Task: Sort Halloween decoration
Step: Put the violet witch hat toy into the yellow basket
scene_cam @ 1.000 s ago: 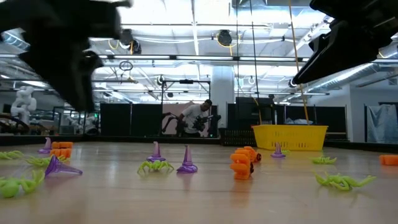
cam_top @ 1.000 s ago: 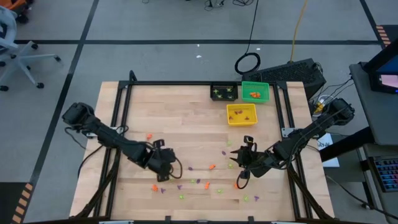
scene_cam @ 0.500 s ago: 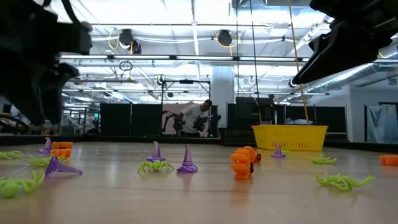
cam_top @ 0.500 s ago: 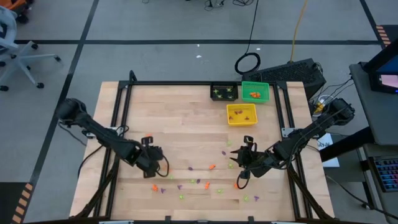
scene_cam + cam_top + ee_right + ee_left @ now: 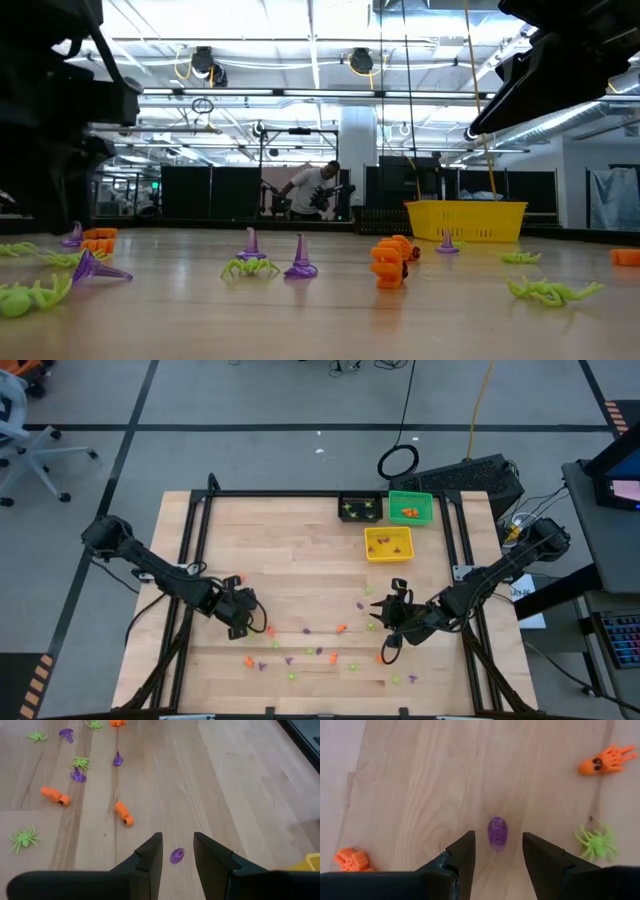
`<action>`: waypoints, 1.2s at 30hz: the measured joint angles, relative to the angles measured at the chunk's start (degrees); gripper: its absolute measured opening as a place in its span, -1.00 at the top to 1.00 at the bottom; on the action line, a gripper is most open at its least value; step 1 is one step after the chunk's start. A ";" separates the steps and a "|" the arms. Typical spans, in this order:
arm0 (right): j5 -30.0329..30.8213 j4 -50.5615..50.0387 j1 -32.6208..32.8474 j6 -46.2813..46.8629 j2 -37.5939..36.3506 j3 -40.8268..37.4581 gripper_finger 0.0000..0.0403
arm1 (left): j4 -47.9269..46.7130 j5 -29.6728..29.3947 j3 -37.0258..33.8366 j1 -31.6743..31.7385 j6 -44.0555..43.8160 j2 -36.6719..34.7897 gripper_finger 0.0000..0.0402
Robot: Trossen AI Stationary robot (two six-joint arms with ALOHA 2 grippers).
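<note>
Tiny orange, purple and light-green Halloween trinkets (image 5: 318, 650) lie scattered over the near half of the wooden table (image 5: 300, 550). My left gripper (image 5: 240, 622) hangs open near the table's left side, pointing steeply down. A purple trinket (image 5: 497, 832) lies on the wood just past the tips of my left gripper (image 5: 499, 845), in line with the gap and touching neither finger. My right gripper (image 5: 393, 616) waits open at the near right. Well below and beyond the tips of my right gripper (image 5: 177, 851) lies another purple trinket (image 5: 176, 855), untouched.
Three small square bins stand at the far right: black (image 5: 360, 508), green (image 5: 410, 508) and yellow (image 5: 388, 543). Near my left gripper lie an orange trinket (image 5: 607, 760), a green spider (image 5: 595, 842) and another orange trinket (image 5: 352, 860). More trinkets (image 5: 122, 814) lie ahead of my right gripper.
My left gripper has moved toward the table's left edge and sunk closer to the wood, staying open. The trinkets lie where they were.
</note>
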 joint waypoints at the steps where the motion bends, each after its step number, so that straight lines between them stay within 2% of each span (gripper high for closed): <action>1: 0.00 0.01 0.00 0.01 0.00 0.00 0.53 | 0.68 0.01 -0.48 0.18 0.00 0.01 0.21; 8: 0.00 0.01 0.00 0.01 0.00 0.00 0.53 | 4.59 0.03 -3.44 0.82 -1.43 -0.02 0.26; 17: 0.01 0.01 0.00 0.01 0.00 0.00 0.53 | 6.48 0.82 -3.88 0.82 -1.53 -0.03 0.59; 30: 0.00 -0.01 0.00 0.01 0.00 0.00 0.53 | 9.18 0.42 -3.94 0.82 -1.53 0.04 0.96; 36: 0.00 -0.02 0.00 0.01 0.00 0.00 0.53 | 10.08 0.21 -3.94 0.80 -1.50 0.05 0.97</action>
